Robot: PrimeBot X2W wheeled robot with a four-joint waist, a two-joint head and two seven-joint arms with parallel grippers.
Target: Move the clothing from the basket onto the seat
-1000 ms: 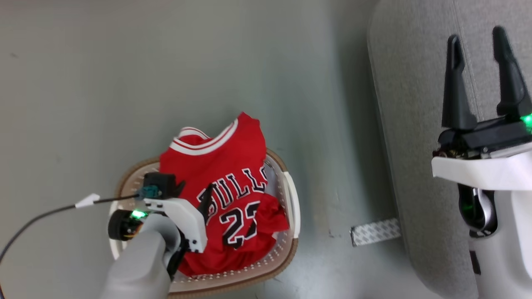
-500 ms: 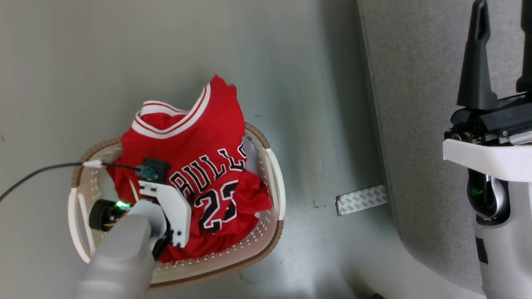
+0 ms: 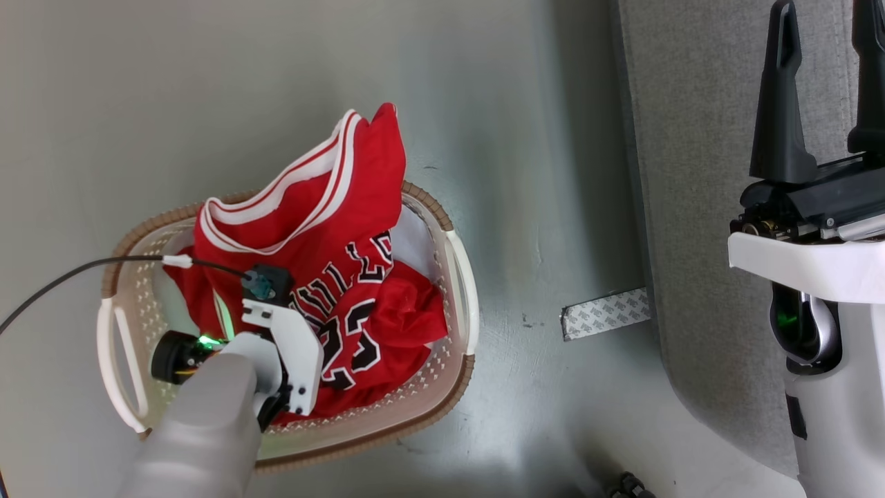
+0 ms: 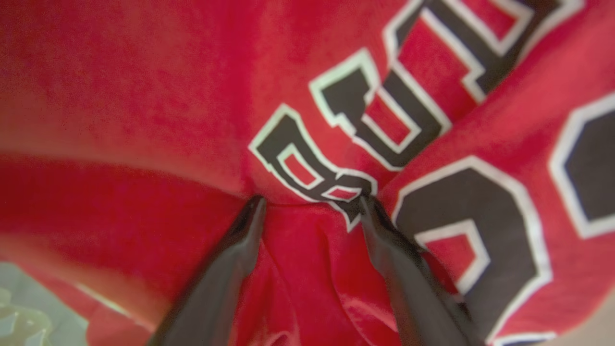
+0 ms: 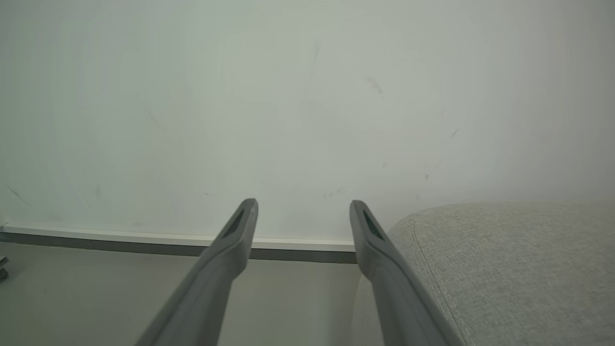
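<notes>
Now a more crumpled jersey [image 3: 346,228].

The right gripper [image 5: 302,205] holds its jaws spread apart, pointing at a pale wall [image 5: 288,96]. A white baseboard [image 5: 120,236] with a dark lower edge meets the grey floor [image 5: 86,298]. The seat [image 5: 504,264] shows its rounded corner at lower right, beside one jaw.

My head view is evenly lit; the glossy grey floor [image 3: 276,83] carries a pale sheen and a dim shadow along the light-grey fabric seat [image 3: 691,173]. My left wrist view blurs the red lettered jersey [image 4: 144,86] close up.
</notes>
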